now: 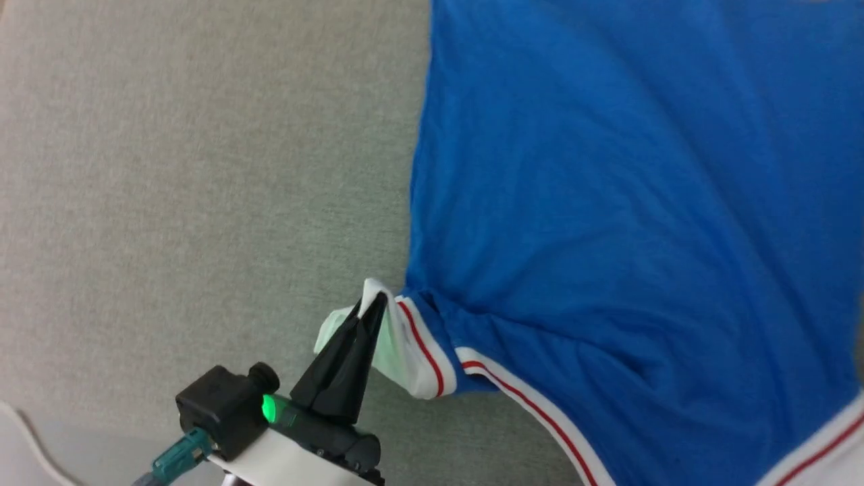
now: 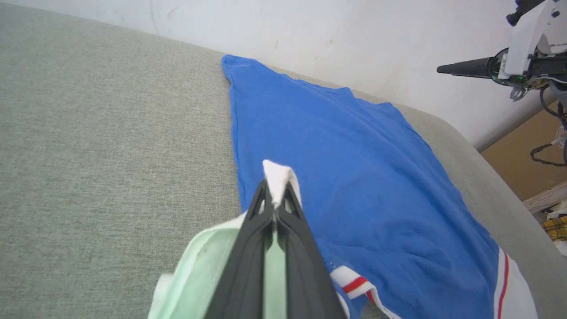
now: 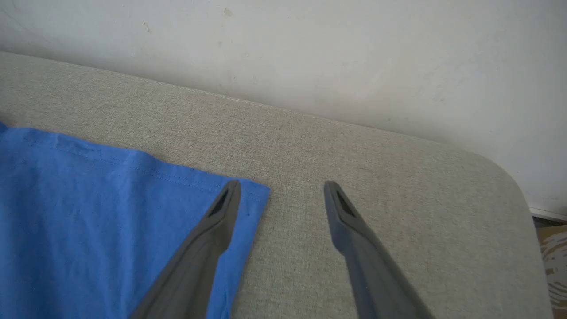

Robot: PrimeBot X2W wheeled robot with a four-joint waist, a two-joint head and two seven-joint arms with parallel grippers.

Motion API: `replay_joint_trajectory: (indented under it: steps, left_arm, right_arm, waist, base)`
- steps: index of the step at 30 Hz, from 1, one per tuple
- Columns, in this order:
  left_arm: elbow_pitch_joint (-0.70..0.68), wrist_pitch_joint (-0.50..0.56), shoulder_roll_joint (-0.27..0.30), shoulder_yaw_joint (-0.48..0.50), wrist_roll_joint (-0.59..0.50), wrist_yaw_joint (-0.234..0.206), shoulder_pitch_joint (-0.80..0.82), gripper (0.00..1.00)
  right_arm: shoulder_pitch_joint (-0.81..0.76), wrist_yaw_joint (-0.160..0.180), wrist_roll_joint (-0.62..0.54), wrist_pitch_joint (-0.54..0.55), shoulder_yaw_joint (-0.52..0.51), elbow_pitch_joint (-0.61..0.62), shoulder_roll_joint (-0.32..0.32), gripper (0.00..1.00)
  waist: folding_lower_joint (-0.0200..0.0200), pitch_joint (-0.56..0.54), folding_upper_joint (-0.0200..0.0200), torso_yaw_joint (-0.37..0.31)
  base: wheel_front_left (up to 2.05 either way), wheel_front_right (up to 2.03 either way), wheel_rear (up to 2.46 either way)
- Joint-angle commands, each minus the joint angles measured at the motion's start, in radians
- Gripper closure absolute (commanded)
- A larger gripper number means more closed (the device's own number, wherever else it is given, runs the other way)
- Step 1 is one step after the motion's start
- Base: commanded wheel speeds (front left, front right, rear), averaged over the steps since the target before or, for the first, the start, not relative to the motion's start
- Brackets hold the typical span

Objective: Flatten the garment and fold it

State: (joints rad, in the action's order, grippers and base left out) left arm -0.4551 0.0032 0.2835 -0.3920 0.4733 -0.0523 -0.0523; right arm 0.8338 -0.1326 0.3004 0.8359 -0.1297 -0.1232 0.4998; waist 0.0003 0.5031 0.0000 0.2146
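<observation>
Pinching floppy, light bright blue jersey T-shirt's white sleeve in left gripper, right gripper's jaws spread by hem corner; grab there.

Light is soft, bright and even, leaving only faint shadows in the garment folds beyond the left claw. A green lamp behind that claw glares, tinting the white sleeve green. The head view is slightly blurred. Close to the left wrist lens the claw's fingers lose focus, and the wall line beyond them bows.
</observation>
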Motion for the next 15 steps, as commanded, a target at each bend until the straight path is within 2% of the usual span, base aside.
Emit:
replay_joint_trajectory:
  steps: [1,13,14,15]
  left_arm:
    - [0.002,-0.007,-0.006,-0.002,-0.007,0.006,0.017,1.00]
    - [0.033,-0.017,-0.031,-0.019,-0.023,0.001,0.074,1.00]
    - [0.035,-0.017,-0.031,-0.018,-0.024,-0.001,0.077,1.00]
    - [0.036,-0.016,-0.030,-0.017,-0.025,-0.002,0.078,1.00]
  right_arm:
    - [0.016,0.002,-0.011,-0.002,-0.003,-0.010,-0.006,0.00]
    - [0.012,0.002,-0.084,-0.023,-0.018,-0.161,-0.035,0.00]
    - [0.013,0.002,-0.083,-0.021,-0.019,-0.166,-0.038,0.59]
    - [0.014,0.002,-0.081,-0.021,-0.018,-0.170,-0.041,1.00]
  waist:
    - [-0.0003,0.087,0.0000,0.077]
    - [-0.0003,0.155,0.0000,0.079]
    - [-0.0003,0.156,0.0000,0.076]
    - [-0.0003,0.155,0.0000,0.071]
  base:
    - [0.00,0.00,0.00]
    - [0.00,0.00,0.00]
    - [0.00,0.00,0.00]
    - [0.00,0.00,0.00]
